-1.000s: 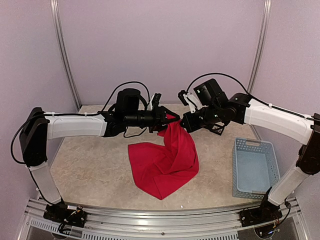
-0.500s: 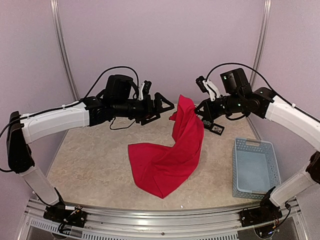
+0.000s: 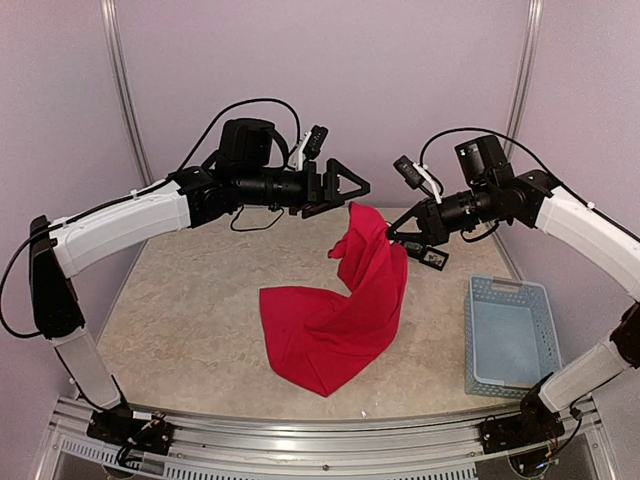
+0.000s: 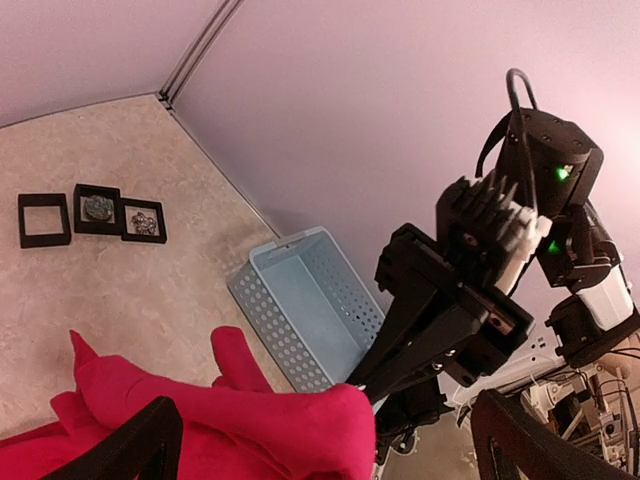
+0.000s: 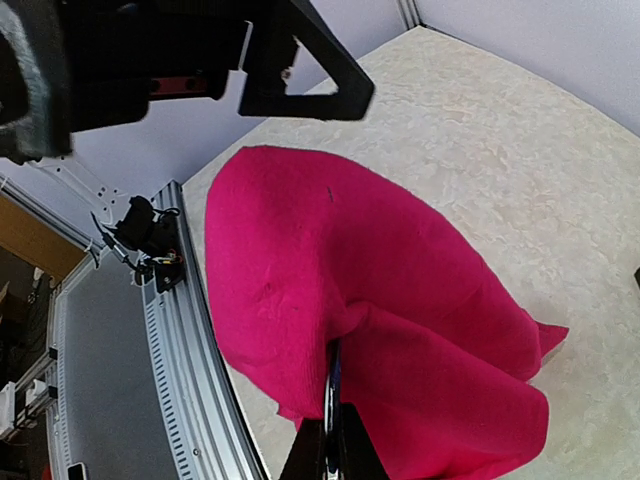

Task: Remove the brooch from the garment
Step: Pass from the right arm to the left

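The red garment (image 3: pixel 335 325) lies partly on the table, with one fold lifted to a peak. My right gripper (image 3: pixel 397 236) holds that peak. In the right wrist view the right gripper (image 5: pixel 333 440) is shut on a fold of the garment (image 5: pixel 400 300). My left gripper (image 3: pixel 343 186) hangs open just above and left of the peak, touching nothing. Its dark fingers (image 4: pixel 125 450) frame the garment (image 4: pixel 240 430) below them in the left wrist view.
A pale blue basket (image 3: pixel 508 338) stands at the right, also in the left wrist view (image 4: pixel 300 300). Three small black display frames (image 4: pixel 92 212) lie on the table at the back, behind the right gripper (image 3: pixel 433 257). The rail runs along the near edge.
My left gripper opened, let go of the garment and drew back up and away. My right gripper moved right, keeping the lifted fold with it.
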You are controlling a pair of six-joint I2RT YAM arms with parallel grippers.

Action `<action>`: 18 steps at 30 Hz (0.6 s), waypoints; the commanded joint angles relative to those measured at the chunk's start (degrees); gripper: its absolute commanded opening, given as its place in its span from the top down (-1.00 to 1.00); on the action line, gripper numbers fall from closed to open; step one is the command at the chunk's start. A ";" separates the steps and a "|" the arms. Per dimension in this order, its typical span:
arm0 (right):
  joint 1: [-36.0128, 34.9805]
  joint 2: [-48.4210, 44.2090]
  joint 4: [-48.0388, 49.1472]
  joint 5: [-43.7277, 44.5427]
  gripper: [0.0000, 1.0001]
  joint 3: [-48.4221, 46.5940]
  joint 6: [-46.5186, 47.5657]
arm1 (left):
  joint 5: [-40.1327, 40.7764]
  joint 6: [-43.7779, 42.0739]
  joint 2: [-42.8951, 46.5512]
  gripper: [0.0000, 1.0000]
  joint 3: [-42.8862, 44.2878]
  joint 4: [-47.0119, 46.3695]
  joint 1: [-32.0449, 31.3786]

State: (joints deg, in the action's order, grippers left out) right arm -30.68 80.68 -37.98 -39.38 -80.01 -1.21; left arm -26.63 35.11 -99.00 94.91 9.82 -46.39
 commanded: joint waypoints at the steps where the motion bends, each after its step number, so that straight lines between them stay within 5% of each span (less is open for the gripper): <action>1: 0.00 -0.78 2.35 -8.34 1.00 -1.50 -3.87 | -5.04 -1.07 -4.32 -0.97 2.25 -0.83 -0.19; 4: 0.00 -0.26 2.18 -8.22 1.00 -1.47 -4.06 | -7.43 -0.14 -7.05 -0.75 4.79 -1.51 -0.23; 11: 0.00 0.93 0.81 2.72 1.00 -2.92 -4.26 | -9.14 1.07 -9.09 0.45 4.23 -3.00 -0.40; 18: 0.00 2.66 3.75 11.38 1.00 -3.84 -7.33 | -8.47 2.44 -6.58 0.89 -0.90 -4.07 -0.50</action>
State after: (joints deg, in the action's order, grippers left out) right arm -30.68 82.26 -37.08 -35.14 -81.76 -6.09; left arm -34.41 36.95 -107.55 97.08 6.68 -46.48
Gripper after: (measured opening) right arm 0.036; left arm 0.086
